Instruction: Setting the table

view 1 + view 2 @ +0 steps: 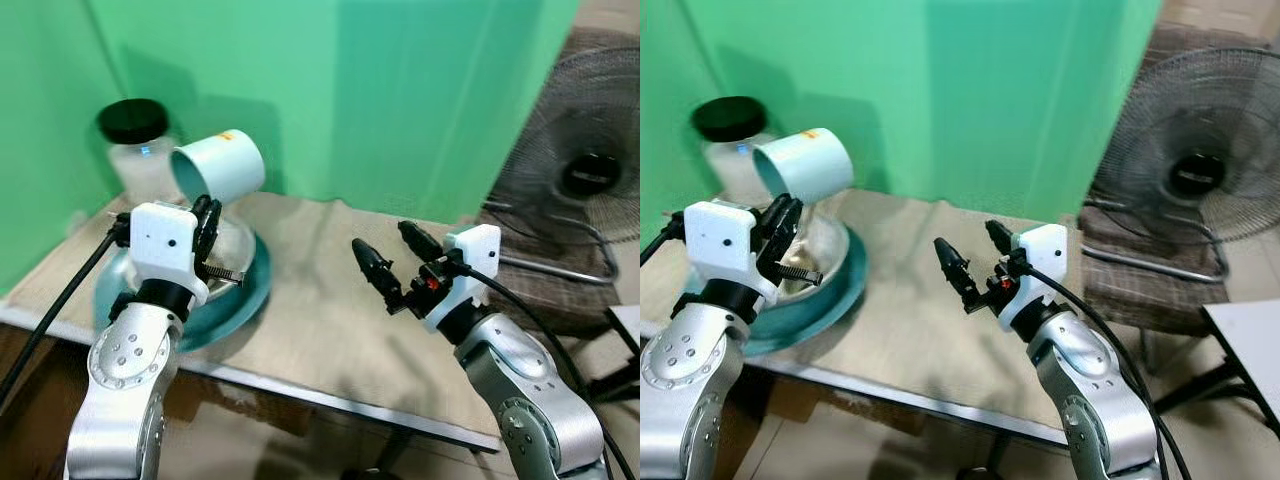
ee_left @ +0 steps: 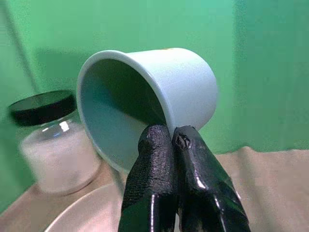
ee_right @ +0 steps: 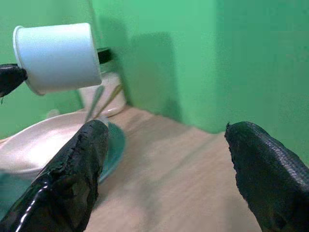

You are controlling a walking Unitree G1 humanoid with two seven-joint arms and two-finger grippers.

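Note:
My left gripper (image 1: 207, 215) is shut on the rim of a pale blue cup (image 1: 218, 165), which it holds tilted on its side in the air above a shallow white bowl (image 1: 236, 243). The bowl rests on a teal plate (image 1: 240, 300) at the left of the table (image 1: 320, 310). In the left wrist view the fingertips (image 2: 166, 140) pinch the cup (image 2: 159, 92) at its lower rim. My right gripper (image 1: 385, 255) hovers open over the table's right half, holding nothing. Two thin sticks (image 3: 99, 99) lean out of the bowl (image 3: 34, 150).
A glass jar (image 1: 140, 150) of white powder with a black lid stands behind the bowl against the green wall (image 1: 400, 90). A standing fan (image 1: 585, 180) and a chair seat (image 1: 1140, 275) are off the table's right end.

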